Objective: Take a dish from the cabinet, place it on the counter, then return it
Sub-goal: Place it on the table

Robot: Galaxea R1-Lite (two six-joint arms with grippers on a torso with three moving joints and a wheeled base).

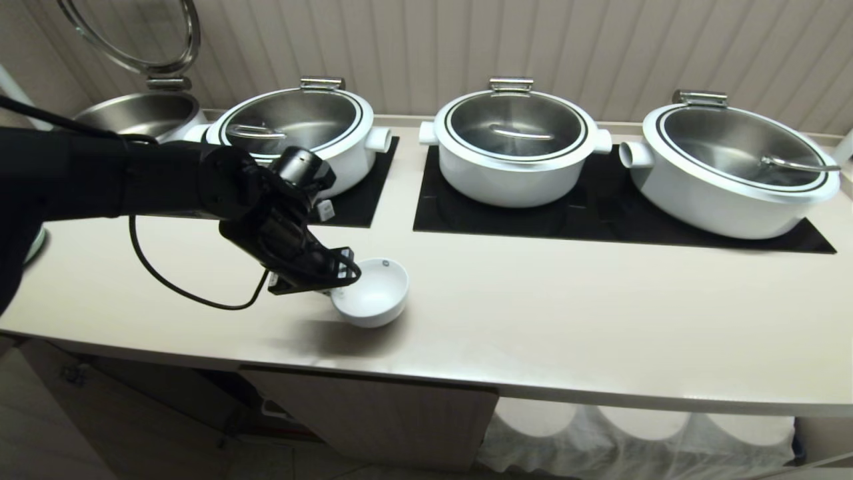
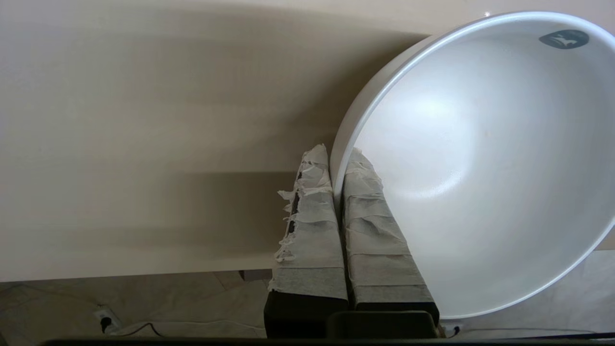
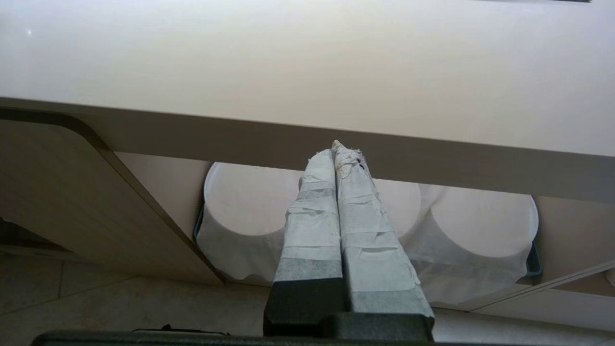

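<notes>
One dish (image 1: 373, 293) (tilted) pinched by left gripper (image 1: 331, 283) above counter (image 1: 533, 313).

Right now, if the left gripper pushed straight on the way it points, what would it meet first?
Probably the counter. The left gripper, shut on the bowl's rim, points down at the beige top just ahead; nothing else shows in between, though depth is hard to judge.

**Beige counter, black panels, four pots**

The long smooth pale beige counter (image 1: 566, 320) has black rectangular inset panels (image 1: 600, 227). Three large white round pots with glass lids (image 1: 516, 143) stand on the panels. Left of them an open steel pot (image 1: 136, 113) stands, its lid raised. Nearer the counter's front edge is a small white ceramic bowl (image 1: 376, 297).
</notes>
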